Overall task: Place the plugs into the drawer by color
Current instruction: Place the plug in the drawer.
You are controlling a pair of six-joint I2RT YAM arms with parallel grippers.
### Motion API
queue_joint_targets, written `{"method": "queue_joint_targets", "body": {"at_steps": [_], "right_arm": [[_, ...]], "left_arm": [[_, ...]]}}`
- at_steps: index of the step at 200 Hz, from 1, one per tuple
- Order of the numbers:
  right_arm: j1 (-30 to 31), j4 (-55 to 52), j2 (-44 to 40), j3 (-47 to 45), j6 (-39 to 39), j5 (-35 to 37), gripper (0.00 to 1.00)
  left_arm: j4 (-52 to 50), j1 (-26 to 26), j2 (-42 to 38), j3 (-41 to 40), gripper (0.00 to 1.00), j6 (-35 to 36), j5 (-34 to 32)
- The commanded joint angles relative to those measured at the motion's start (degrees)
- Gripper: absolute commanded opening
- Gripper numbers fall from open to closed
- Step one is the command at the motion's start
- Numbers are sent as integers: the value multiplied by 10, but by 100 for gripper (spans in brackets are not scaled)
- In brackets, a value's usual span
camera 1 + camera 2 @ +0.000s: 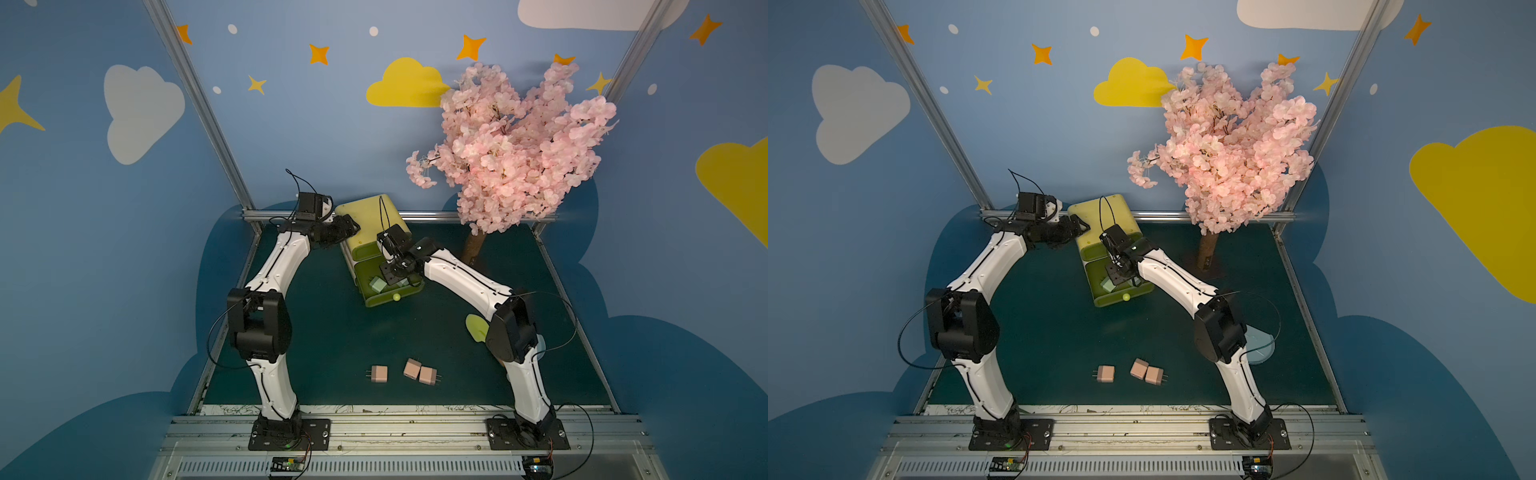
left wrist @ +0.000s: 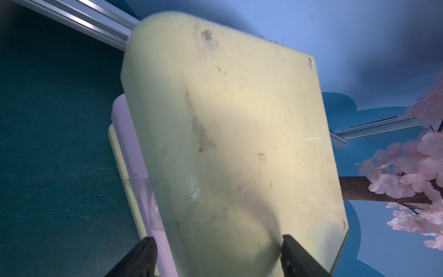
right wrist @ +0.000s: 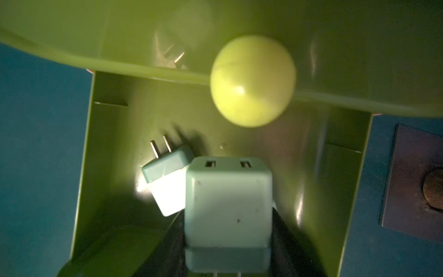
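The yellow-green drawer stands at the back middle, with a lower drawer pulled out toward the front. My right gripper hangs over that open drawer, shut on a pastel green plug. Another green plug lies inside it. A round pale knob shows on the drawer front above. Three pink plugs lie on the mat near the front. My left gripper clasps the chest's upper left edge.
A pink blossom tree stands at the back right, its trunk just right of the chest. A pale green flat piece lies on the mat beside the right arm. Aluminium rails border the teal mat.
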Motion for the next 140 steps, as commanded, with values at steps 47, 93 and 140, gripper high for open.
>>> {"method": "queue_joint_targets", "body": {"at_steps": [47, 93, 140], "right_arm": [[-16, 11, 34, 34, -1, -1, 22], [-17, 22, 49, 43, -4, 2, 24], [-15, 51, 51, 30, 12, 20, 29]], "left_arm": [[-31, 1, -1, 1, 82, 16, -15], [-31, 0, 0, 1, 82, 15, -13], [-31, -1, -2, -1, 82, 14, -10]]}}
